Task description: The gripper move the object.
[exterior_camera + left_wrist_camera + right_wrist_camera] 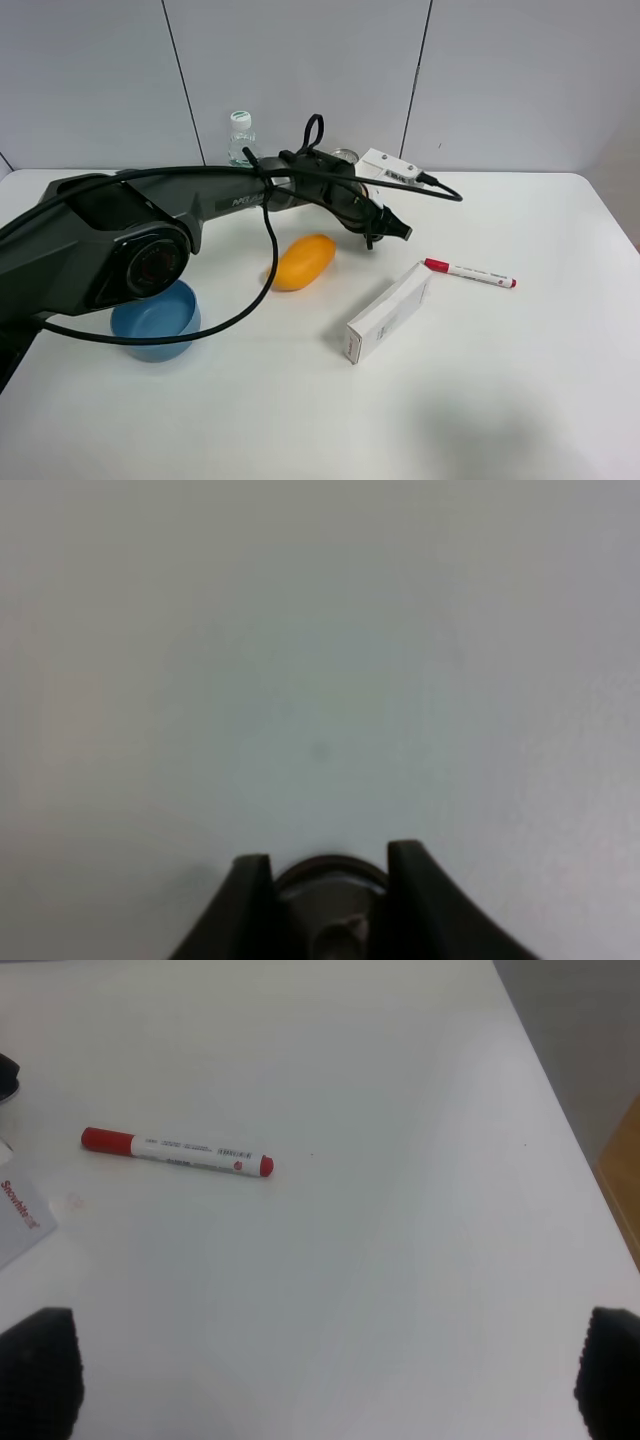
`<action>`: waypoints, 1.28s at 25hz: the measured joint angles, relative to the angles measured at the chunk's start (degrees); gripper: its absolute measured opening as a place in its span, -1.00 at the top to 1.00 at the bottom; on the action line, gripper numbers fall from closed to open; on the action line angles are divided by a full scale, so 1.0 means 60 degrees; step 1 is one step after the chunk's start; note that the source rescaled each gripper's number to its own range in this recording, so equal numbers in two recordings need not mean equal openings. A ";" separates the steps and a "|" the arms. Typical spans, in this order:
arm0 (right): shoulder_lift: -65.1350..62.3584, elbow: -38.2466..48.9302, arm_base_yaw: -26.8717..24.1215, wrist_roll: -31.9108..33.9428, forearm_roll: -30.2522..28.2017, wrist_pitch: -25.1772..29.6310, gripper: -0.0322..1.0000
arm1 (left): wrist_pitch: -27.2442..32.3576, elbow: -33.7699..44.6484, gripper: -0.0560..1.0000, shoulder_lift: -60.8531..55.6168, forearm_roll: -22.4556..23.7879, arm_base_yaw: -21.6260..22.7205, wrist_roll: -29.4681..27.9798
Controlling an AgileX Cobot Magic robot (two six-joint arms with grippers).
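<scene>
In the left wrist view my left gripper (328, 860) is shut on the object (330, 882), a small dark grey-brown metallic capsule with a round rim, held between the two black fingers above bare white table. In the exterior high view the left gripper (398, 230) reaches across the middle, with its white box module (388, 167) behind it; the capsule is hidden there. My right gripper (325, 1375) is open wide and empty over the right part of the table; it does not show in the exterior high view.
An orange-yellow mango (303, 261) lies below the left arm. A white box (390, 312) and a red-capped marker (470, 272) lie to the right, the marker also in the right wrist view (175, 1150). A blue bowl (153, 320), a bottle (241, 138) and a can (345, 156) stand nearby.
</scene>
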 joint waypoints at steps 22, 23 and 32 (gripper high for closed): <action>0.0000 0.0000 0.0000 0.0000 0.0000 0.0000 -1.00 | 0.1779 0.0200 0.89 -0.2758 0.0474 -0.0046 0.0400; 0.0000 0.0000 0.0000 0.0000 0.0000 0.0000 -1.00 | 0.1756 0.0381 0.89 -0.2758 0.0520 -0.0046 0.0544; 0.0000 0.0000 0.0000 0.0000 0.0000 0.0000 -1.00 | 0.2553 0.2222 0.89 -0.3214 0.0850 -0.0046 0.1428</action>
